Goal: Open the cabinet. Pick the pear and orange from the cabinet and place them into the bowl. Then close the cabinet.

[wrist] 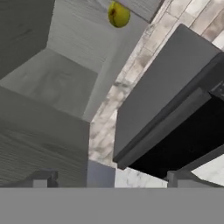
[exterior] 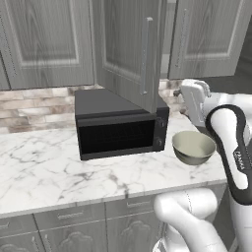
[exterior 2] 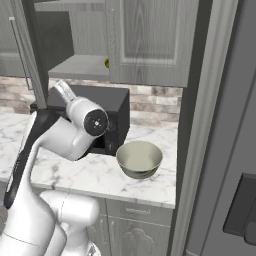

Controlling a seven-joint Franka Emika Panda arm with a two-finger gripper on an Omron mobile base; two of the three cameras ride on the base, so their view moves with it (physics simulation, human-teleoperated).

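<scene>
The cabinet [exterior 2: 150, 40] has its left door [exterior: 130, 49] swung out over the microwave, while its right door is shut. A small yellow-green pear [exterior 2: 106, 62] sits on the grey inner shelf [exterior 2: 80, 67], right at the edge of the shut door. In the hand view the pear [wrist: 118, 14] lies far ahead at the top, on the shelf [wrist: 57, 83]. My gripper [wrist: 111, 179] is open and empty, below the shelf and beside the microwave. The orange is hidden. The beige bowl [exterior: 193, 146] stands empty on the counter to the right of the microwave.
A black microwave [exterior: 120, 125] stands under the cabinet on the marble counter [exterior: 49, 167]. The open door hangs over the microwave's top. A tall dark fridge [exterior 2: 225, 150] bounds the counter on the right. A brick backsplash [exterior: 34, 106] runs behind.
</scene>
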